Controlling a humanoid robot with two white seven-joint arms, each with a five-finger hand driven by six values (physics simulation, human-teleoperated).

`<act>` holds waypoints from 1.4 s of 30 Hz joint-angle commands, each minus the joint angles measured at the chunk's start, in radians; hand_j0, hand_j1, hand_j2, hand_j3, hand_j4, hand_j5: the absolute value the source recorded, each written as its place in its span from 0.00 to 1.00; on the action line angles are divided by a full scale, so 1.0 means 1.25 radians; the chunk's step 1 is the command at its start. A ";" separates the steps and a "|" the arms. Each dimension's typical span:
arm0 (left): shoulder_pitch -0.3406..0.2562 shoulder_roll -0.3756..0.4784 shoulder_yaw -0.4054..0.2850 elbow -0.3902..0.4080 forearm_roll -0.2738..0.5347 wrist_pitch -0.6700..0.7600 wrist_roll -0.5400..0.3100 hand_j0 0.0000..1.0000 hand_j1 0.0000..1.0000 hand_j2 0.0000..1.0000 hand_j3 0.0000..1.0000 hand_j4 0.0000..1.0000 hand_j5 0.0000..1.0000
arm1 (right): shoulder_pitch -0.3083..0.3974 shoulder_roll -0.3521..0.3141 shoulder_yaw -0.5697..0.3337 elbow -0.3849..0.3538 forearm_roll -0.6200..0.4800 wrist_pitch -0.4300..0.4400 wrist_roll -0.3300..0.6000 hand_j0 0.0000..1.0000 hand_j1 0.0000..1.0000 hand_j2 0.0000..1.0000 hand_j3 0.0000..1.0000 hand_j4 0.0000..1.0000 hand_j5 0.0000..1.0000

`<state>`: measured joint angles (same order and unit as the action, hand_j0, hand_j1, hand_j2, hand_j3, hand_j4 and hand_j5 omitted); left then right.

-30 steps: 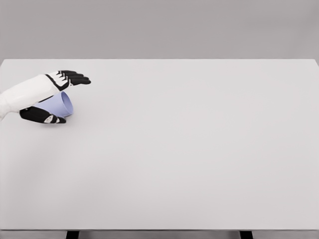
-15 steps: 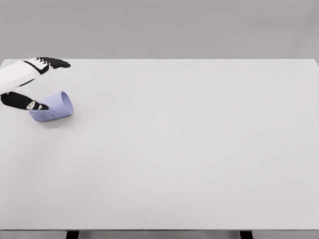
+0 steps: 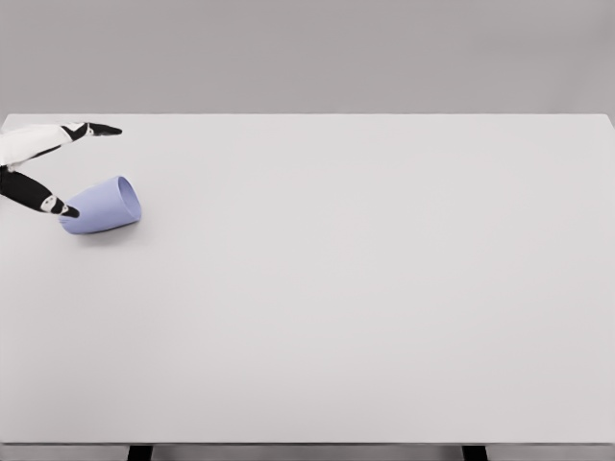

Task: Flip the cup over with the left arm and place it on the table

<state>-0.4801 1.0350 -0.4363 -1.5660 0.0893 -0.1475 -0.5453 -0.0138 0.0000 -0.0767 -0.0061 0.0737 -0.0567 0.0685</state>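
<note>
A pale lavender cup (image 3: pixel 103 206) lies on its side on the white table (image 3: pixel 365 279), far left, its wide rim pointing right and its narrow base toward the left edge. My left hand (image 3: pixel 82 168) is at the picture's left edge with its fingers spread wide. The upper fingers (image 3: pixel 94 129) reach over the table above the cup, well apart from it. The thumb tip (image 3: pixel 58 206) sits right at the cup's base; touching or just apart, I cannot tell. The hand holds nothing. The right arm is out of view.
The table's left edge runs close beside the cup and hand. Dark table legs (image 3: pixel 140 451) show under the front edge.
My left hand has drawn back to the left, off the cup it was wrapped around a second ago. The cup now shows whole and stays lying in about the same spot.
</note>
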 commanded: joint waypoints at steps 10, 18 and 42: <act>-0.004 -0.066 -0.089 0.001 -0.082 0.192 0.134 1.00 1.00 1.00 1.00 1.00 1.00 | 0.000 0.000 0.000 0.000 0.000 0.000 -0.001 1.00 1.00 1.00 1.00 1.00 1.00; -0.002 -0.098 -0.109 0.027 -0.108 0.187 0.134 1.00 1.00 1.00 1.00 1.00 1.00 | 0.000 0.000 0.000 0.000 0.000 0.000 0.000 1.00 1.00 1.00 1.00 1.00 1.00; -0.001 -0.136 -0.127 0.089 -0.149 0.189 0.137 1.00 1.00 1.00 1.00 1.00 1.00 | 0.000 0.000 0.000 0.000 0.000 0.000 0.000 1.00 1.00 1.00 1.00 1.00 1.00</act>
<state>-0.4817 0.8666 -0.5949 -1.4631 -0.0973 0.0899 -0.3741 -0.0138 0.0000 -0.0767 -0.0061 0.0737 -0.0567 0.0688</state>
